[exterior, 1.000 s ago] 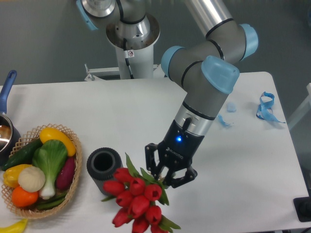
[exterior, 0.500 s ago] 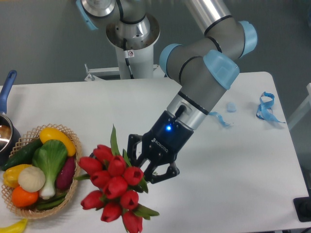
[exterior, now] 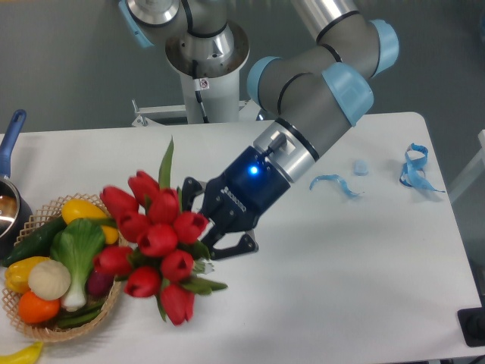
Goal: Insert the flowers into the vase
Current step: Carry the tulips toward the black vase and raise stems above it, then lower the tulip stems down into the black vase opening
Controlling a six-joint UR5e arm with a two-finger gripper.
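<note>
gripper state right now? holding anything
gripper: closed on the flowers, holding the bunch up over the table near the wicker basket.

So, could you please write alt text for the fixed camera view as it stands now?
A robot arm's gripper holds a bunch of red tulips above a white table, the blooms covering the spot beside a wicker basket of vegetables. No vase is visible. A blue-handled pot sits at the left edge and blue ribbon scraps lie at the right.
</note>
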